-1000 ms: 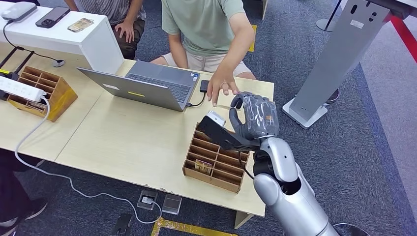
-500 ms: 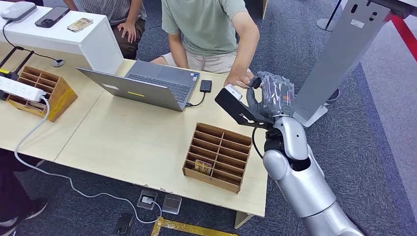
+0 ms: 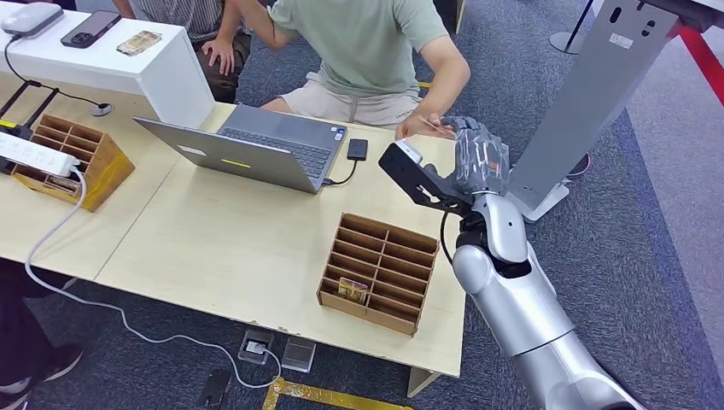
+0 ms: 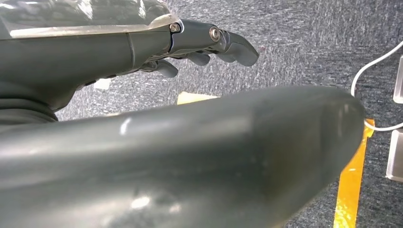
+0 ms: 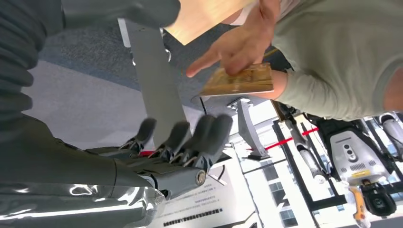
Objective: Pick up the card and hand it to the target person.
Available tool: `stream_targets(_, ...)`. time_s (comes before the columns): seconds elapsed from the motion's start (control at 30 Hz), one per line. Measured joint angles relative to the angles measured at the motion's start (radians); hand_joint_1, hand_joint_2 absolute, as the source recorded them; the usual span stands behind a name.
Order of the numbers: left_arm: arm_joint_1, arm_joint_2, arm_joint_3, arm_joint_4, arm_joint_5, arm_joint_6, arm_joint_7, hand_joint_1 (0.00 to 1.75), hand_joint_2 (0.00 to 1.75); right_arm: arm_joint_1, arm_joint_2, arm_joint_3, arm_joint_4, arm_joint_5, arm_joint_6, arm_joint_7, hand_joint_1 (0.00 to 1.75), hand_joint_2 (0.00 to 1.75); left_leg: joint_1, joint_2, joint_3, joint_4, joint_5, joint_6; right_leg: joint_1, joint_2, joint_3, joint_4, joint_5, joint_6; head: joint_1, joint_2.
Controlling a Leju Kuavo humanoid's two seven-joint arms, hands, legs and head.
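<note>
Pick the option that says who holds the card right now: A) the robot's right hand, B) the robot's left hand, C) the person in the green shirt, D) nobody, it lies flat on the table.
C: in the right wrist view the person's hand grips the card, apart from the right hand, whose fingers are apart and hold nothing.

Counts: two wooden divider boxes, one near the table's front edge (image 3: 376, 272), one at the left (image 3: 72, 160). One laptop (image 3: 248, 147). One power strip (image 3: 32, 155). Two people seated, one in a green shirt (image 3: 363, 43), one in stripes (image 3: 201, 17). One card (image 5: 238, 80) in the green-shirted person's hand (image 5: 237, 45), one in the front divider box, one on the white stand. One phone (image 3: 90, 28) on the white stand (image 3: 162, 77). Two robot hands: right hand (image 3: 480, 158), left hand (image 4: 190, 42).
</note>
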Motion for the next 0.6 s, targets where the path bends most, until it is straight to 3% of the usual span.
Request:
stream_targets(0.3,0.0,0.0,0.0,0.0,0.001,0.001,-0.003,0.0,0.0,0.005,0.021,-0.014,0.033,-0.073,-0.061,-0.078,0.0,1.75,0.0,0.0,0.0,0.0,0.0,0.0,0.0,0.0,0.0,0.0,0.0,0.0,0.0,0.0)
stream_targets(0.6,0.0,-0.001,0.0,0.0,0.005,0.003,-0.002,0.0,0.0,0.088,0.025,-0.069,-0.008,-0.46,-0.135,-0.309,0.0,1.75,0.0,0.0,0.0,0.0,0.0,0.0,0.0,0.0,0.0,0.0,0.0,0.0,0.0,0.0)
